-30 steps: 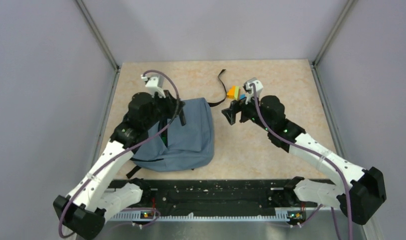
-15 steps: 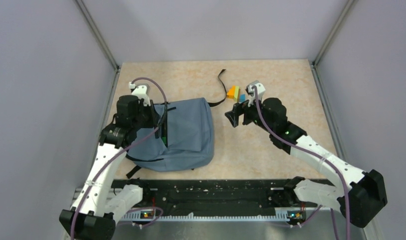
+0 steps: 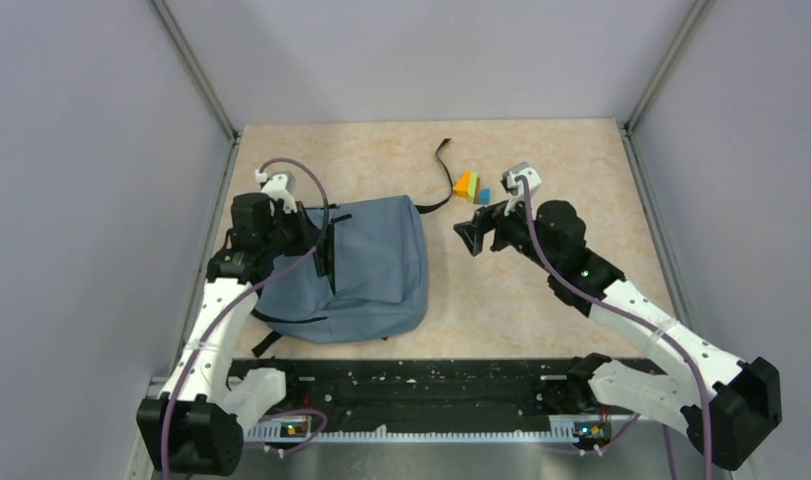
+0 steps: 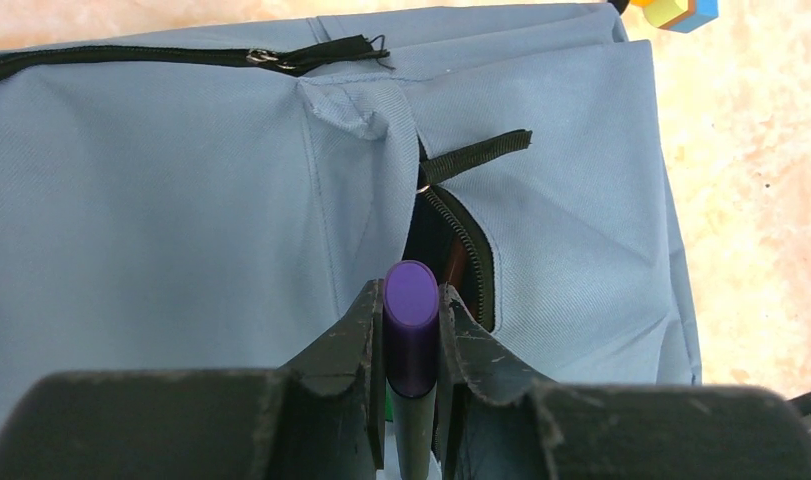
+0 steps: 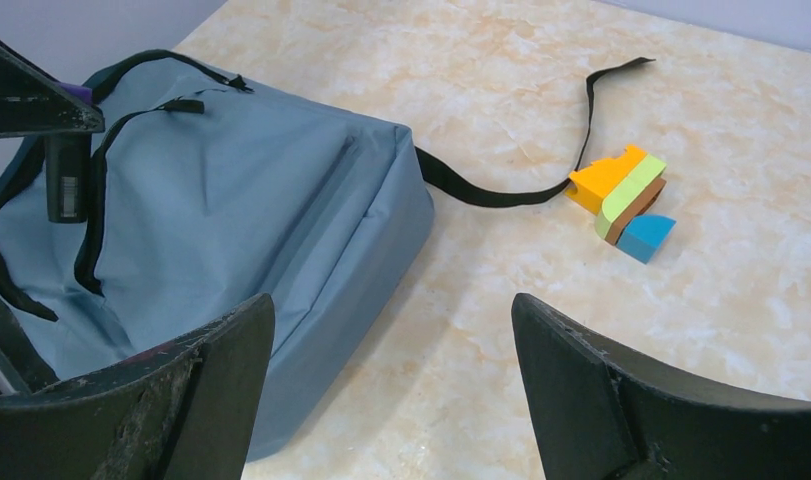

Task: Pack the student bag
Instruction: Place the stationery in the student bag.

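One blue backpack (image 3: 376, 270) lies flat just beyond our left gripper (image 4: 411, 298), whose jaws clench a purple-capped pen (image 4: 411, 345) before its zipper opening (image 4: 461, 260). Our right gripper (image 5: 391, 400) gapes, released; coloured blocks (image 5: 629, 200) sit ahead of its jaws.

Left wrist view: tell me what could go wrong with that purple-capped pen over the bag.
1. The pocket opening on the student bag is a narrow slit; the purple-capped pen in the left pincer could catch on fabric or slip outside.
2. The black strap lies right beside the coloured blocks; the open right pincer might snag it reaching for them.
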